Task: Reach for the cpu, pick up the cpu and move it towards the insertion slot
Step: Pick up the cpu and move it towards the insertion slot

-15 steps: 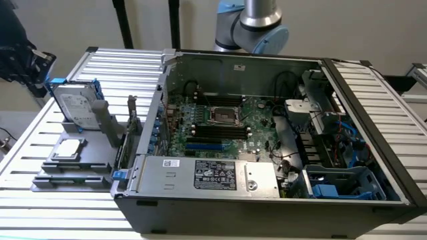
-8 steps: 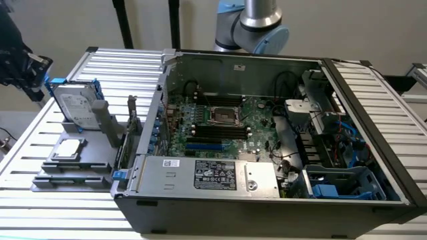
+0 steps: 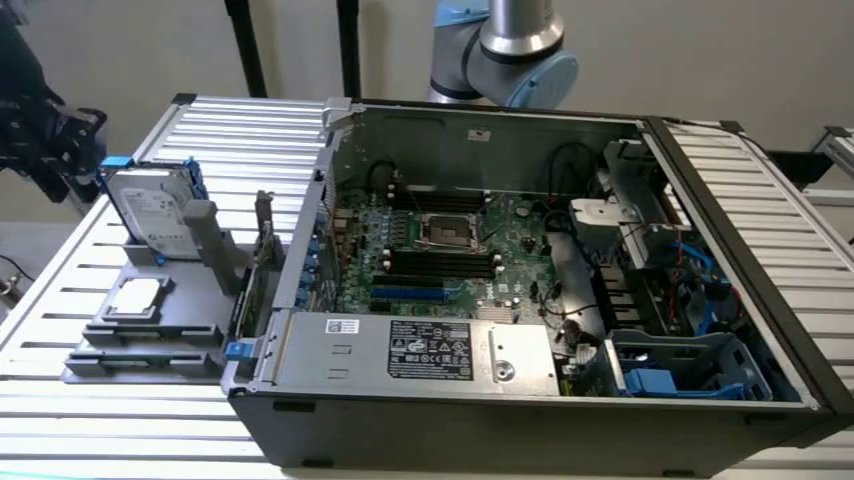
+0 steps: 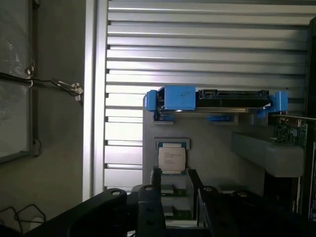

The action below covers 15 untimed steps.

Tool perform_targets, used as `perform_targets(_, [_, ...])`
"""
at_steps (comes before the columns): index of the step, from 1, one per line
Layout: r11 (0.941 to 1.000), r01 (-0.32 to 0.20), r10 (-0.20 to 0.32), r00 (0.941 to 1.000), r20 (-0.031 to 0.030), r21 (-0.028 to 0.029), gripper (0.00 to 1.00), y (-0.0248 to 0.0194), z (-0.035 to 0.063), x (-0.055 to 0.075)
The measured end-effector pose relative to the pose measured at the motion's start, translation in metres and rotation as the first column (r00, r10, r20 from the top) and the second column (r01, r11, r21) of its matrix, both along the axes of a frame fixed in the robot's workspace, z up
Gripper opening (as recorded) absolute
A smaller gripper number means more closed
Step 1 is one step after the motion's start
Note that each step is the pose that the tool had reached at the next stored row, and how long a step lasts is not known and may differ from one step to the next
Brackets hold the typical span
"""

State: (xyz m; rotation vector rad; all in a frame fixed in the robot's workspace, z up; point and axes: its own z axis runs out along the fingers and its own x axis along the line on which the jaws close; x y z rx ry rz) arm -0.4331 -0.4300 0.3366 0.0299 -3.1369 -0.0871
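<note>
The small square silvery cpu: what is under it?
The cpu lies flat in a framed seat of the grey plastic holder, which stands on the ribbed metal table. The seat's floor beneath the chip is covered and cannot be seen.

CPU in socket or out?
Out: the cpu lies flat on the grey holder beside the case; insertion slot shows dark centre.

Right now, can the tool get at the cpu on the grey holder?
Probably yes. The cpu lies flat and uncovered on its grey holder, and the open tool is lined up with it. The hard drive stands beyond it, apart, so nothing seems to block the way.
</note>
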Motion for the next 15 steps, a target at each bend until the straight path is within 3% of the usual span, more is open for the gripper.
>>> perform_targets(3, [1.0, 0.0, 0.0, 1.0, 0.0, 0.0, 0.47, 0.0, 0.0, 0.0])
perform_targets(6, [1.0, 0.0, 0.0, 1.0, -0.0001, -0.0001, 0.53, 0.0, 0.0, 0.0])
perform_targets(7, [1.0, 0.0, 0.0, 1.0, 0.0, 0.0, 0.6, 0.0, 0.0, 0.0])
perform_targets(15, [1.0, 0.0, 0.0, 1.0, -0.0001, -0.0001, 0.6, 0.0, 0.0, 0.0])
